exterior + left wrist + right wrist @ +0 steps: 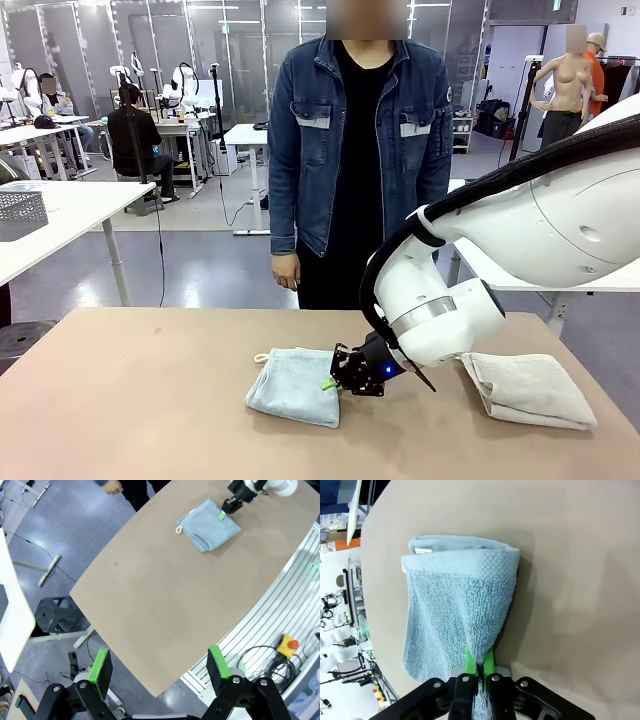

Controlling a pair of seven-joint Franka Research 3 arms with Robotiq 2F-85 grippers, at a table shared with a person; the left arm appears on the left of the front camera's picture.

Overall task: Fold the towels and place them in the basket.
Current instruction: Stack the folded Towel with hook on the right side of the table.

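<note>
The right arm reaches across toward the middle, its right hand low and pinched shut — the left hand hangs high, its 2 fingers spread wide.

This is looking like a robotics lab in a big open hall. Behind the tan table, white worktables are standing in rows on a grey floor, and a person is sitting at one of them, back turned. Glass partitions are running along the wall beyond the table. Under the table's edge, cables and a yellow stop button are lying on a ribbed rail.
</note>
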